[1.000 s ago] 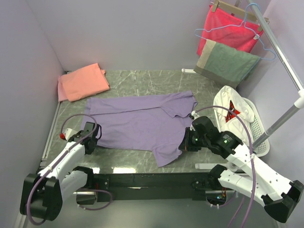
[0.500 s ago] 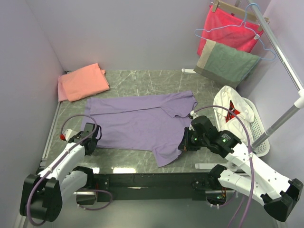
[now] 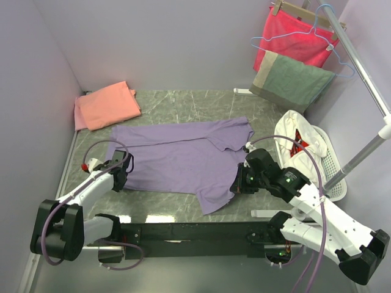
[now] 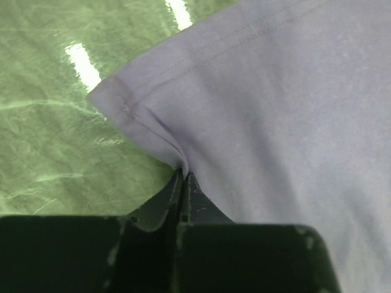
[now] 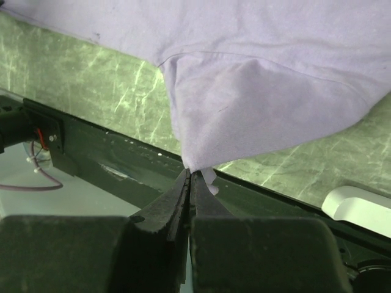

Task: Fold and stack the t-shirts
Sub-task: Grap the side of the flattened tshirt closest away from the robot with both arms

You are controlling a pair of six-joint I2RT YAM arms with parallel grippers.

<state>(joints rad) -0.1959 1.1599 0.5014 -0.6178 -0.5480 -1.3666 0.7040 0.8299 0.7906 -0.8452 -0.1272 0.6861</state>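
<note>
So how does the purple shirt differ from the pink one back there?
The purple shirt lies spread open in the middle; the pink shirt sits folded small in the far left corner. The left gripper and right gripper each pinch the purple shirt's edge; nothing touches the pink shirt. Both are plain and rest on the green table.

Overhead: fingertips of the right gripper [image 3: 235, 187] lost to us beneath its own wrist | Wrist cameras: lavender t-shirt [image 4: 293, 122] runs off frame in both | laundry basket [image 3: 336, 168]: contents too small for us to name
</note>
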